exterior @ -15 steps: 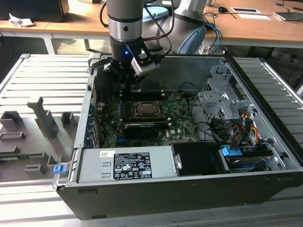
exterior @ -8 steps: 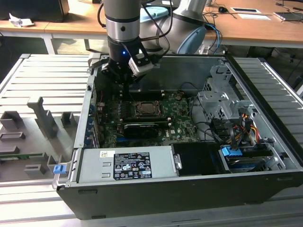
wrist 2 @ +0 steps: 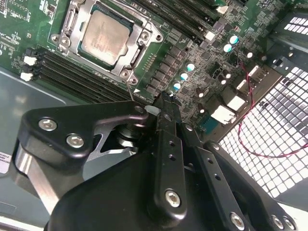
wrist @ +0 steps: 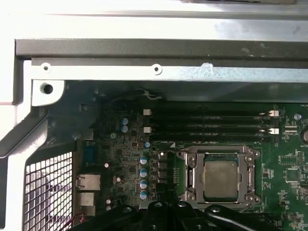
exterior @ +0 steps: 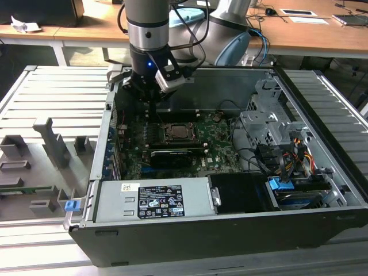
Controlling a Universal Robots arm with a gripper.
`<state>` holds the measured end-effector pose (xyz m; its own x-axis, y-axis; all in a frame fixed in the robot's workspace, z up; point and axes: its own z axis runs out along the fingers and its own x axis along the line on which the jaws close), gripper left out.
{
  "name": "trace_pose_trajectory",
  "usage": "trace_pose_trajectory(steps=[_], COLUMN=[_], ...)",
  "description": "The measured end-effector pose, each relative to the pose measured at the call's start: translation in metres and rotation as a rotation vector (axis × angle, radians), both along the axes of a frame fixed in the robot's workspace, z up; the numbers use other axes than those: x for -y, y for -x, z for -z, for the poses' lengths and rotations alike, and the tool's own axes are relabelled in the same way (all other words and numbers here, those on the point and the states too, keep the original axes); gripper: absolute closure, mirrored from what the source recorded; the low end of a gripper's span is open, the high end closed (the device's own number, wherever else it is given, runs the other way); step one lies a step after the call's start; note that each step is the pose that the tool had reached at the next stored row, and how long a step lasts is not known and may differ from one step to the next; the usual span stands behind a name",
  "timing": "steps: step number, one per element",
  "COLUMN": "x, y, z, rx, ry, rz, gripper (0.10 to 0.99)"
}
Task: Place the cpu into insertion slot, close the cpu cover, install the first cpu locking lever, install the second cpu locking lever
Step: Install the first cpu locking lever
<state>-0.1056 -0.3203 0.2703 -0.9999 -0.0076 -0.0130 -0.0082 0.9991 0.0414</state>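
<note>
As it lies framed by cpu cover [wrist: 219, 156] | cpu [wrist: 220, 179] silvery-tan, square

Arm [exterior: 146, 23]: a silver-grey tube banded with black rings is seen.
Joint cap [exterior: 233, 49]: a rounded pale blue cover is fitted on a grey joint.
Light [exterior: 150, 63]: a small blue glow is shown on the black wrist section.
Camera block [exterior: 169, 77]: a silver-white housing is fixed beside the wrist.
Cables [exterior: 194, 29]: black leads are looped beside the arm.
Gripper [wrist 2: 165, 98]: black linkage plates are fastened with silver screws [wrist 2: 48, 124]; small holes are drilled along the central bar.
</note>
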Motion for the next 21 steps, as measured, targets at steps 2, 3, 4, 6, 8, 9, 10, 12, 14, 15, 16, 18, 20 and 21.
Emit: trace_pose_trajectory(steps=[2,3,4,6,8,9,10,12,14,15,16,18,20,21], x=[0.0,0.0,0.0,0.0,0.0,0.0,0.0,0.0,0.0,0.0,0.0,0.0,0.0,0.0], y=[0.0002,0.0004,0.0006,0.0015,0.002,0.0023,0.0025,0.0033,0.0038,0.004,0.0042,0.0048,0.0053,0.0055], z=[0.0,0.0,0.0,0.0,0.0,0.0,0.0,0.0,0.0,0.0,0.0,0.0,0.0,0.0], rx=[0.0,0.0001,0.0001,0.0,0.0001,0.0001,0.0,0.0001,0.0,0.0001,0.0,0.0,0.0,0.0], ry=[0.0,-0.001,-0.001,-0.001,-0.002,-0.002,-0.002,-0.002,-0.001,-0.002,-0.002,-0.002,-0.001,-0.002], rz=[0.0,0.0,0.0,0.0,0.0,0.0,0.0,0.0,0.0,0.0,0.0,0.0,0.0,0.0], gripper=[0.98,0.98,0.98,0.98,0.98,0.98,0.98,0.98,0.98,0.98,0.98,0.98,0.98,0.98])
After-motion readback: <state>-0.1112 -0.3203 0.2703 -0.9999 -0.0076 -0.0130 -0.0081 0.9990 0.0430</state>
